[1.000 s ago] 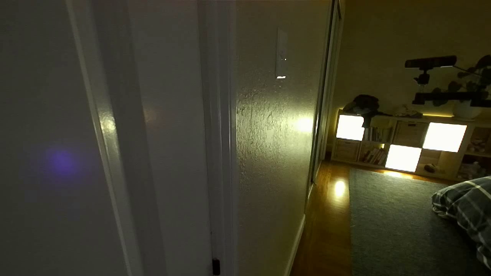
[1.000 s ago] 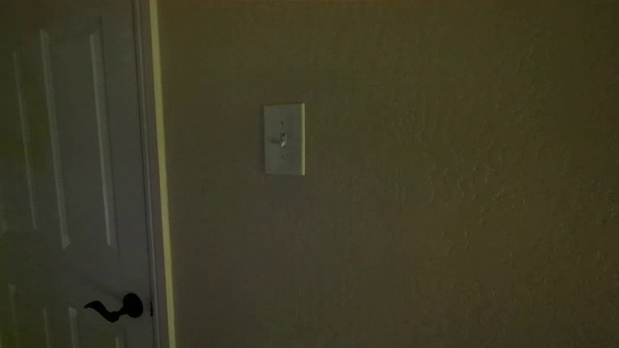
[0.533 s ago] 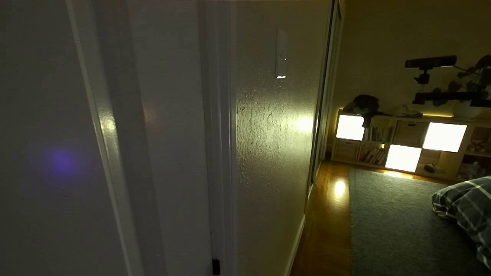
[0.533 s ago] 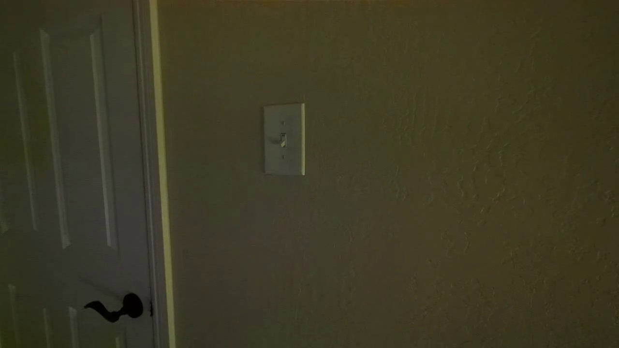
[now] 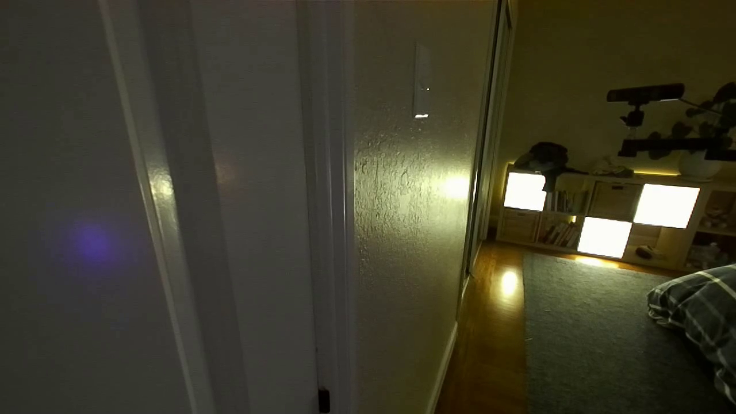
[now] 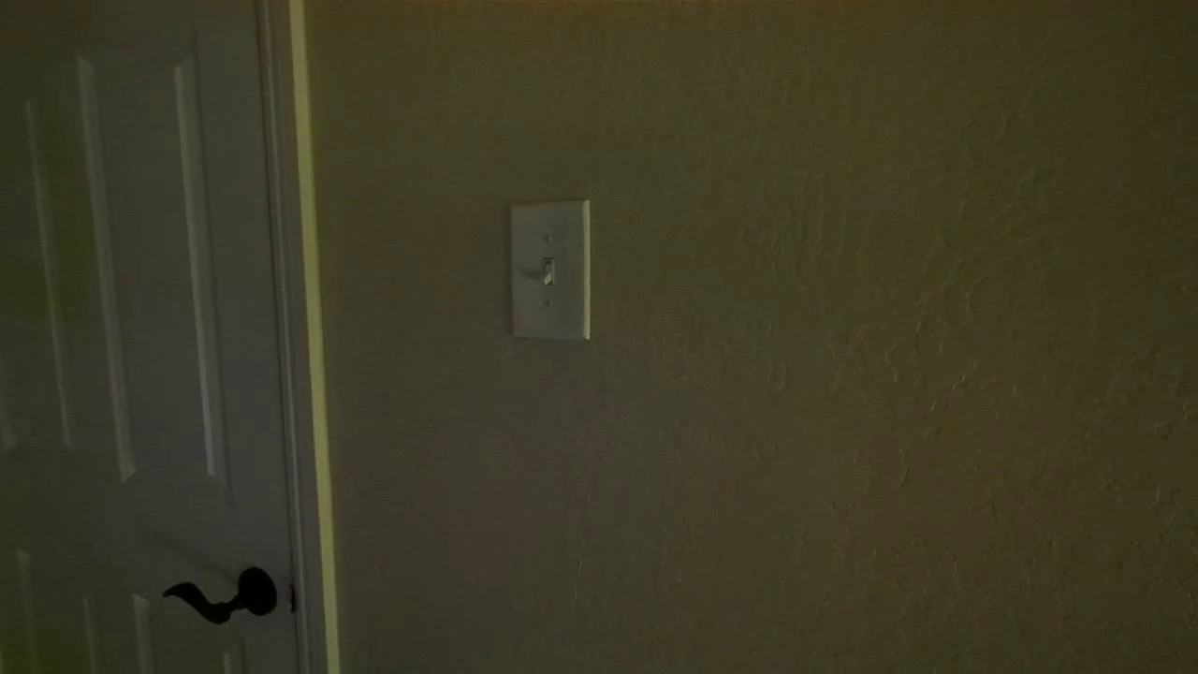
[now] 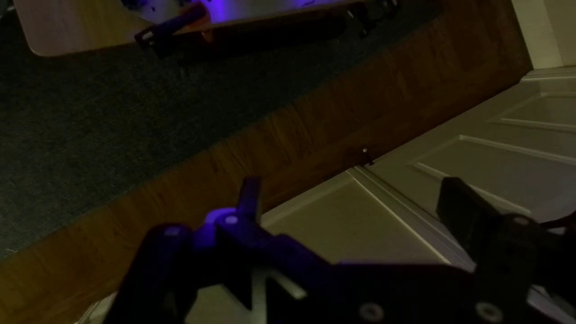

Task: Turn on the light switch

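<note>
The light switch is a white upright wall plate with a small toggle. It shows face-on in an exterior view (image 6: 564, 314) and as a narrow pale strip with tiny glints in an exterior view (image 5: 422, 69). The toggle (image 6: 548, 272) appears to tilt down. The room is dim. My gripper (image 7: 353, 198) shows only in the wrist view, with its two dark fingers wide apart and nothing between them. The wall, floor and door frame lie beyond the fingers. The switch is out of the wrist view, so my gripper's distance from it cannot be told.
A white door with a dark lever handle (image 6: 220, 596) is left of the switch. A shelf (image 5: 566, 251) with glowing cubbies, a plaid bed cover (image 5: 698, 322) and a dark camera on a mount (image 5: 646, 93) stand farther off. A wooden tabletop (image 7: 67, 31) shows in the wrist view.
</note>
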You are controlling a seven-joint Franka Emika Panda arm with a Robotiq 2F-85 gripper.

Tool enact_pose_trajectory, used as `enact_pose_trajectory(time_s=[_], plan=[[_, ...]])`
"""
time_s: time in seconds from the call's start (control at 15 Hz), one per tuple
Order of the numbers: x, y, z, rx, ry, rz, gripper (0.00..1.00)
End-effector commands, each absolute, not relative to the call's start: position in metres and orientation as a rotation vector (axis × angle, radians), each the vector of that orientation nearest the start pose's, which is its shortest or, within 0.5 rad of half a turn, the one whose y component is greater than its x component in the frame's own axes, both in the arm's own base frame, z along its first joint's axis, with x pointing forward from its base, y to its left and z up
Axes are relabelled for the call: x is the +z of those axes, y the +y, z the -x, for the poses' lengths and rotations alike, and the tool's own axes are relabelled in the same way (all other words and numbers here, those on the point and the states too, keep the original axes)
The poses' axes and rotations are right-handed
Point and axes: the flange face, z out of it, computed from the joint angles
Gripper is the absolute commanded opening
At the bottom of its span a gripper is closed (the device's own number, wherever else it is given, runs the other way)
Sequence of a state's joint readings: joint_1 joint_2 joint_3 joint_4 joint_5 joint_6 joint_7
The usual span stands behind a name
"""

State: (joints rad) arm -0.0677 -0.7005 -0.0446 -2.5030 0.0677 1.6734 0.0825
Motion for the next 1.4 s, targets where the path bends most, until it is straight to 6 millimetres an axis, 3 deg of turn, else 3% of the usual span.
enact_pose_trajectory(time_s=[0.0,0.2,0.47,0.53,0.67,1.13,1.33], plan=[[0.492,-0.029,-0.373,0.113,0.197,3.061,1.00],[0.487,-0.026,-0.415,0.001,0.077,3.091,1.00],[0.492,-0.019,-0.450,-0.109,0.000,3.107,1.00],[0.486,-0.023,-0.436,-0.069,0.042,3.089,1.00],[0.488,-0.020,-0.447,-0.077,0.029,3.092,1.00],[0.490,-0.020,-0.450,-0.083,0.021,3.095,1.00],[0.493,-0.024,-0.461,-0.147,-0.043,3.120,1.00]])
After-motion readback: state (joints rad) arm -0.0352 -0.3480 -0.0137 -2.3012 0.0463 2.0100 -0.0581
